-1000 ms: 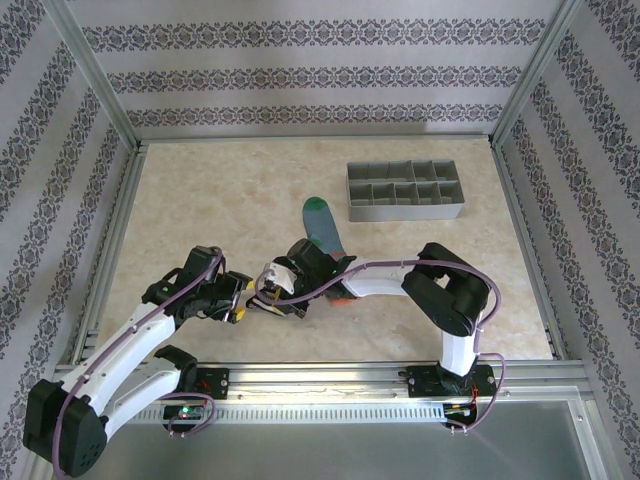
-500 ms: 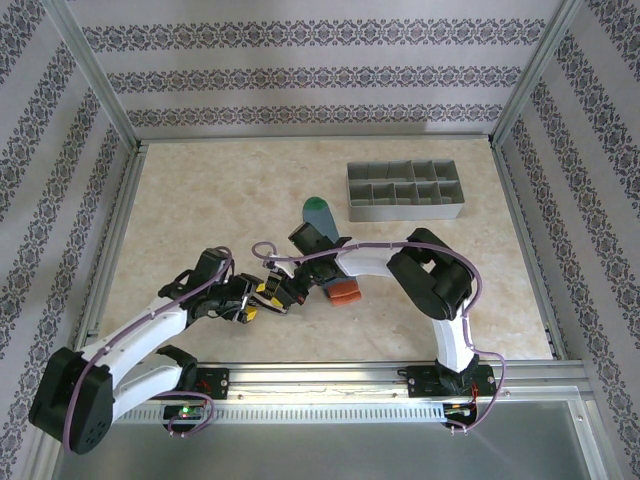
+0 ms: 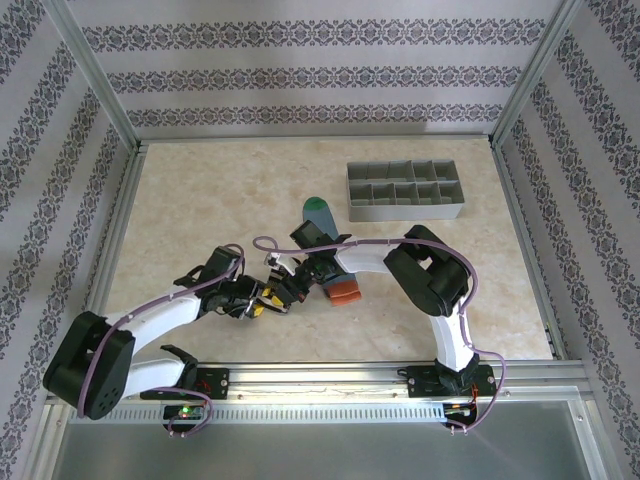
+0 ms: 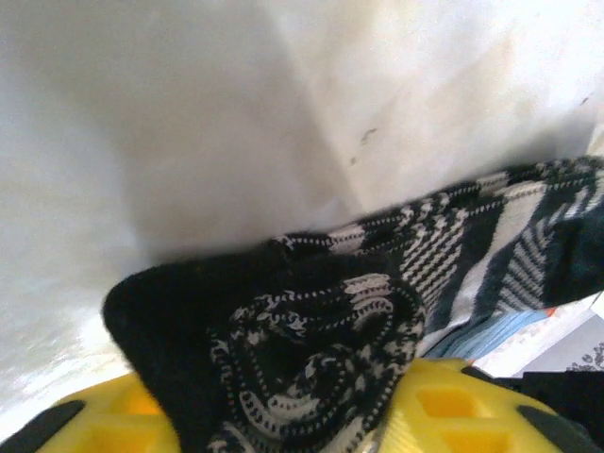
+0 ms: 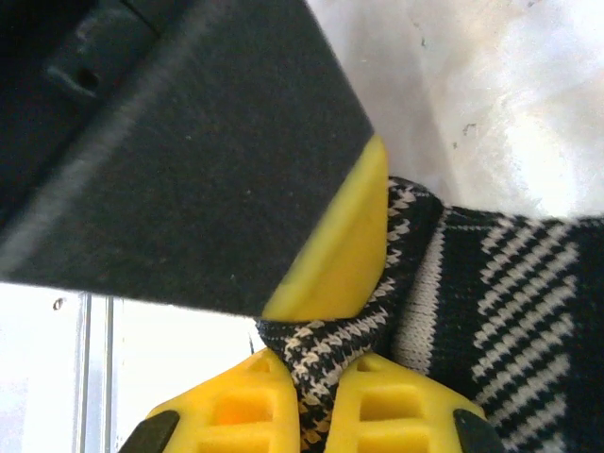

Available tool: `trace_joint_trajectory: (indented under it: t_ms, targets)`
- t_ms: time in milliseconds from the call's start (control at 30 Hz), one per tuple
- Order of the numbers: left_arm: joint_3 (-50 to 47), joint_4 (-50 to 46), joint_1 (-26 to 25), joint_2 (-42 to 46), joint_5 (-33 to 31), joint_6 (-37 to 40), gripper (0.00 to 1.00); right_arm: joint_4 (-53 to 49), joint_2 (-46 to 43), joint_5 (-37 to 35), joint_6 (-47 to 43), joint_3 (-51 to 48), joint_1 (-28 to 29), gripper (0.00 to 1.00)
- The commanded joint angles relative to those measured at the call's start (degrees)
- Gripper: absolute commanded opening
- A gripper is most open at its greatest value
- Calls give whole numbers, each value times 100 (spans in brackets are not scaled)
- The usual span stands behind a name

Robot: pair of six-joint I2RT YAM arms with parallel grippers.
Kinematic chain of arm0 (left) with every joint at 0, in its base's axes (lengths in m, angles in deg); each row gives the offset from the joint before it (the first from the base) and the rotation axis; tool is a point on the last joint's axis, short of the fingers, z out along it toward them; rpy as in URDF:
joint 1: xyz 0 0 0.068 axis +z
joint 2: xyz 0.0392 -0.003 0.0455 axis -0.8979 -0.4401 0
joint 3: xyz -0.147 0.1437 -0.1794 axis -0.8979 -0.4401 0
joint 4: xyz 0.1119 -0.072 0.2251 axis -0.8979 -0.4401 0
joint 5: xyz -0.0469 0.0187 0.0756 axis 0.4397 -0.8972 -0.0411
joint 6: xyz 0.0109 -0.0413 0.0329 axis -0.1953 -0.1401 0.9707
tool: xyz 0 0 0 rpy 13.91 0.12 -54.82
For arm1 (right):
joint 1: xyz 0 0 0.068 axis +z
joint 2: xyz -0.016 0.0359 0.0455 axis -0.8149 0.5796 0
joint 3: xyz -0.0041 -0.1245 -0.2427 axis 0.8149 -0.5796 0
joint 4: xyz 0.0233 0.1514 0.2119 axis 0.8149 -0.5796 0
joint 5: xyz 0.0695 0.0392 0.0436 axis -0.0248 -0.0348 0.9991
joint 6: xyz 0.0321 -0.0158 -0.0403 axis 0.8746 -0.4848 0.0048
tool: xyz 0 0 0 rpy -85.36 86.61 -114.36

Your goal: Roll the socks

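Observation:
The black sock with thin beige stripes (image 4: pixel 311 340) is stretched out with its near end folded over, and my left gripper (image 4: pixel 302 420) is closing on it between its yellow fingers (image 4: pixel 453 406). A fold of the same sock (image 5: pixel 472 302) is pinched in my right gripper (image 5: pixel 316 401), which is shut, with the left gripper's yellow fingertip (image 5: pixel 335 245) pressed against it from above. In the top view both grippers, left (image 3: pixel 260 300) and right (image 3: pixel 286 290), meet at the table's front centre. The grey-blue sock (image 3: pixel 320 222) lies under the right arm, green toe far, orange cuff (image 3: pixel 345 293) near.
A grey compartmented tray (image 3: pixel 405 190) stands at the back right. An aluminium frame rail (image 3: pixel 330 375) runs along the near edge, and patterned walls close in the sides. Bare marble tabletop (image 3: pixel 200 200) lies to the left and behind.
My left gripper has moved right until it touches the right gripper. The right arm has turned its gripper, with the black sock between them.

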Motion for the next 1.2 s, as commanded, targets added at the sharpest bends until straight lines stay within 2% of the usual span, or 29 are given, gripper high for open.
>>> trace_joint_trajectory:
  t_ms: [0,100,200,367,500,700,833,900,933,1000,1033,1100,1167]
  targets:
    - [-320,-740,-130,-363,-9,214,13,-668,296,-1108,-172,-328,-26,0]
    - [-357,-1114,-158,-205,-80,126,0,-262,-267,-1540,-540,-584,110,15]
    - [-342,-1335,-157,34,-148,-42,0,336,-1049,-2358,-962,-1023,366,35]
    - [-110,-1565,-176,105,-198,-119,0,1251,-2274,-4434,-1518,-1775,1182,55]
    - [-16,-1558,-205,42,-192,-161,0,1323,-2347,-5747,-1922,-1877,2019,58]
    - [47,-1556,-204,-35,-144,-138,0,1603,-1577,-7337,-2643,-1532,2769,60]
    - [80,-1556,-203,-65,-129,-128,0,1679,-1142,-7717,-2993,-1275,2814,59]
    - [82,-1540,-207,-69,-121,-137,0,1600,-979,-7695,-3040,-1189,2802,55]
    - [84,-1531,-203,-55,-112,-141,0,1546,-917,-7659,-3026,-1151,2805,48]
    - [98,-1510,-204,-3,-101,-165,0,1465,-859,-7627,-2921,-1124,2799,25]
    - [106,-1511,-196,54,-96,-186,3,1371,-853,-7570,-2834,-1121,2777,17]
    - [143,-1531,-186,236,-129,-205,19,1181,-891,-7416,-2633,-1127,2742,4]
    - [256,-1703,-161,519,-258,-231,37,909,-960,-7136,-2353,-1151,2652,0]
